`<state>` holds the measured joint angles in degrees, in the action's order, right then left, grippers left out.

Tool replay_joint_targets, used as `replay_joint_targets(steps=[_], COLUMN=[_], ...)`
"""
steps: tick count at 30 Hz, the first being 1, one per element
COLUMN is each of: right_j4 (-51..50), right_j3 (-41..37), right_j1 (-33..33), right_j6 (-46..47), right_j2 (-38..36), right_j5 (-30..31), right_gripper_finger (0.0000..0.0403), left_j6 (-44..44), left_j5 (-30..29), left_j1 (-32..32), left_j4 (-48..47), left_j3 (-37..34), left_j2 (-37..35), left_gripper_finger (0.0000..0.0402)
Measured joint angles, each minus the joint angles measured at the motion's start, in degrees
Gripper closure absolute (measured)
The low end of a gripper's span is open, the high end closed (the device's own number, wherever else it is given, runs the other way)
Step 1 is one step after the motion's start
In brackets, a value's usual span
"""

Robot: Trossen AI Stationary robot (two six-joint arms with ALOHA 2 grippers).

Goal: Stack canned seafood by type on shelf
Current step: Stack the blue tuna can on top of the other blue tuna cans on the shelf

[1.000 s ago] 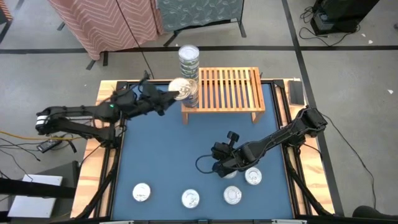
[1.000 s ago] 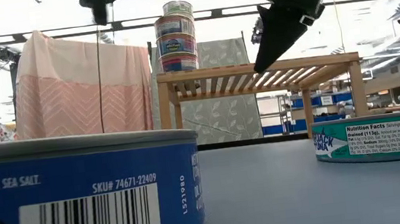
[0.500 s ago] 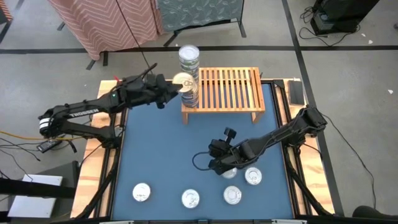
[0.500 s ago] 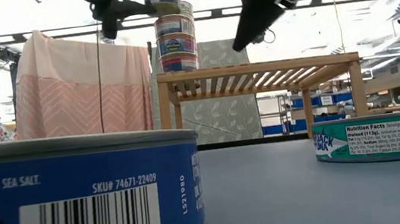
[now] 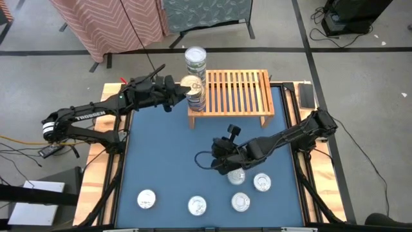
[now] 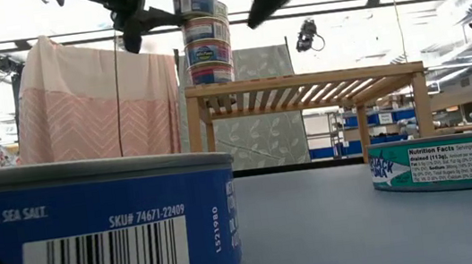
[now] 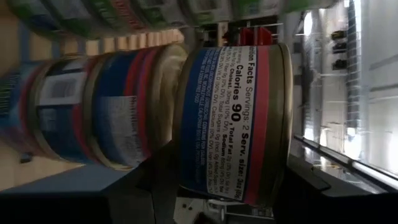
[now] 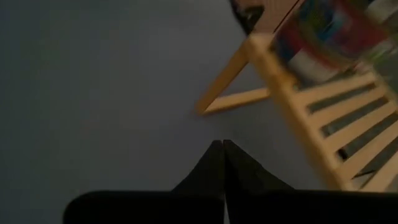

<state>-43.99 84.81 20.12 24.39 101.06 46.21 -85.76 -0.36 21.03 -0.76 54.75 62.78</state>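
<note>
Nearest blue-labelled round tin (image 6: 95, 235) reads "SKU# 74671-22409", "WATER, SEA SALT", "DOLPHIN SAFE"; teal-labelled tin (image 6: 437, 164) "Nutrition Facts"; held blue-red tin (image 7: 233, 121) "Calories 90"; dark left arm (image 5: 84, 117) "TROSSEN".

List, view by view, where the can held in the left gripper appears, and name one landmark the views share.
High view: held can at the shelf's left end, beside the stacks.
Low view: top centre, at the top of the stack.
Left wrist view: large, centre, between the fingers.
Right wrist view: cannot tell it from the blurred stacks.
Shared landmark: the shelf.
</note>
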Motion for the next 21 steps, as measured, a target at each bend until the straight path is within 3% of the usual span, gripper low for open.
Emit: replay_joint_targets(steps=[11, 21], right_j4=[1.0, 4.5], right_j3=[8.6, 11.9], right_j1=[-4.7, -6.5], right_j6=[-9.8, -16.3], right_j2=[0.0, 0.0], right_j5=[0.9, 2.9], right_gripper_finger=[0.0398, 0.0351], left_j6=[2.5, 4.8], left_j5=[0.0, 1.2], left_j1=[0.1, 0.1], left_j4=[4.9, 5.8], left_j3=[0.0, 0.0], left_j2=[0.3, 0.3], left_gripper_finger=[0.0191, 0.0168])
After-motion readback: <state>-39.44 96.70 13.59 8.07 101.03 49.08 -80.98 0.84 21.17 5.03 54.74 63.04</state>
